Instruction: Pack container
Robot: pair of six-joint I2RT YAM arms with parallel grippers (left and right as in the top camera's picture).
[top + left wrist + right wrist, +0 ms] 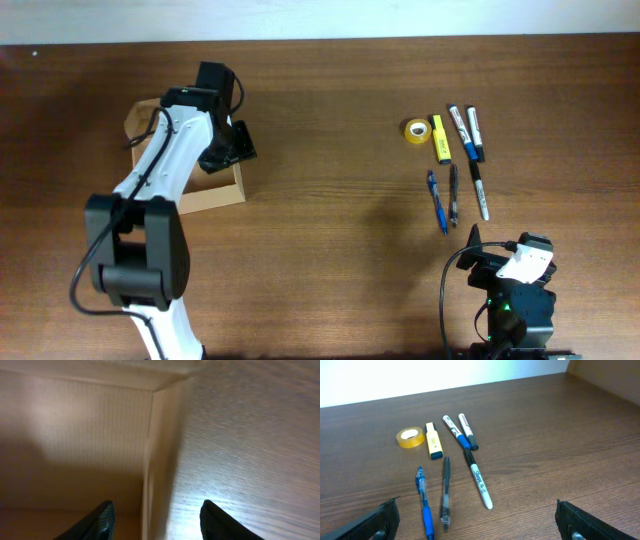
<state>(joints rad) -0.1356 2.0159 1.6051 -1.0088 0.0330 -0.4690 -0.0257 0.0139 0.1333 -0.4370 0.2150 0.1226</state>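
from above, the box (212,193) sits open near the far left corner of the table (340,120), mostly hidden under the white left arm, which reaches forward from the near edge and bends down over the box's right side. the left wrist view shows what the overhead cannot: the left gripper (157,525) is spread, with one dark finger (102,519) over the box's tan inside and the other over bare wood, the box's right wall (159,460) standing between them; i cannot tell if either finger touches it. this view is blurred. the right arm is folded low at the near right corner, and its wrist view shows the right gripper (480,525) spread wide, holding nothing. ahead of it, toward the far right edge, lie a tape roll (410,437), a yellow highlighter (434,446), a blue-capped marker, a black-capped marker, a black marker (477,480), a blue pen (424,505) and a dark pen (445,492). the table is dark brown wood, with a pale wall along its far edge.
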